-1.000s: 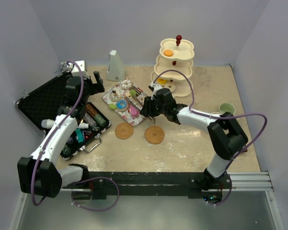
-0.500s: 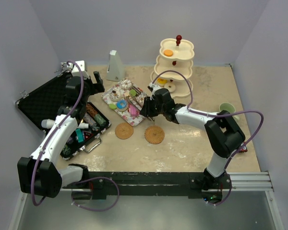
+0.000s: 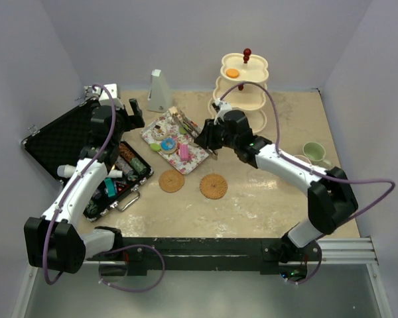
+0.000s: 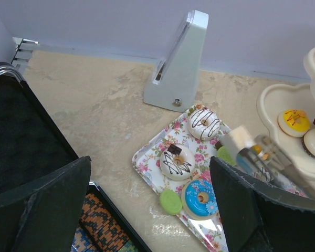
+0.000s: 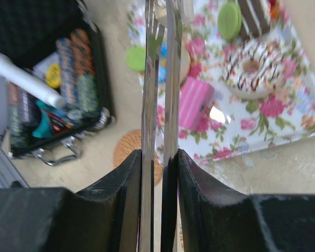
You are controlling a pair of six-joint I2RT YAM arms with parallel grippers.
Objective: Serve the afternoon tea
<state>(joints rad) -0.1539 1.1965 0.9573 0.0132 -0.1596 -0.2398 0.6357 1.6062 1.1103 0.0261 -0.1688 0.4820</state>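
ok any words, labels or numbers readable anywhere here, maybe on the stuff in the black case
No readable text in any view.
Packets in the black case: printed patterns, too blurred to read.
Floral tray: flowers only.
Grey pyramid and metal tongs: no markings visible.

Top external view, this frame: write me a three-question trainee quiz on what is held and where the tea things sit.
1. True or false: the right gripper is shut on the metal tongs.
2. How many woven coasters lie on the table?
3. What sits on the top tier of the stand? A) an orange treat B) a blue donut C) the green mug
Key: 1 true; 2 two; 3 A.
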